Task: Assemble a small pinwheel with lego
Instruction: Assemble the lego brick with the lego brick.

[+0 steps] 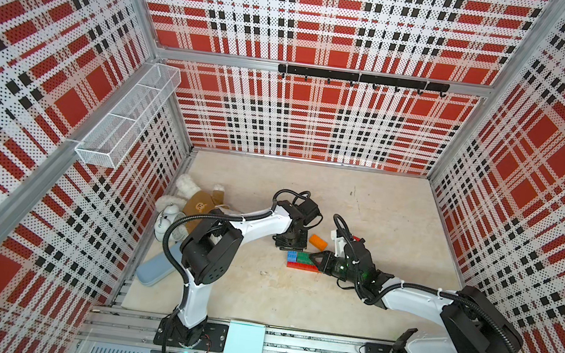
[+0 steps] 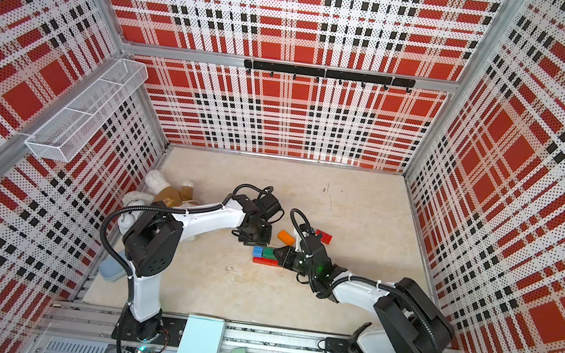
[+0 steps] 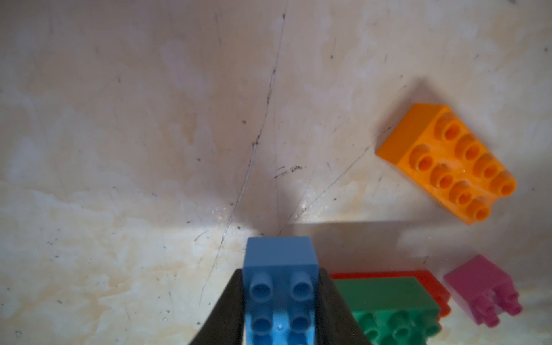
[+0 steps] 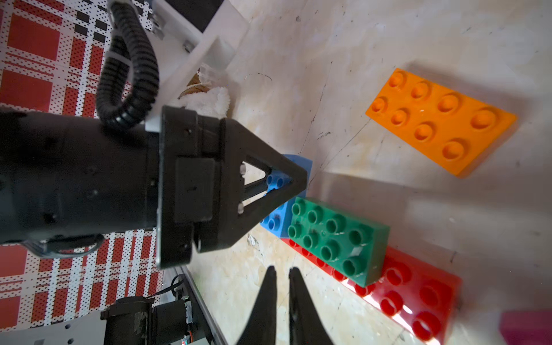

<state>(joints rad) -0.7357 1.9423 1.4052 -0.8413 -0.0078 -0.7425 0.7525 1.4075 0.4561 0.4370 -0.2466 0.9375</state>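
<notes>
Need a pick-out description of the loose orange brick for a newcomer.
On the beige table, find the knot of bricks at mid-table where both arms converge. Just behind it, toward the back wall, lies the orange brick, askew. It is the only orange piece and touches nothing, while the blue brick, green brick and red brick sit packed together.

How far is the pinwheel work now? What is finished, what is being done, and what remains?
Done: a green brick sits on a red brick. In hand: the left claw grips a blue brick beside the green one; whether it is attached is unclear. The right claw is nearly closed, empty. Left: the orange brick and pink square brick lie loose on the table.
</notes>
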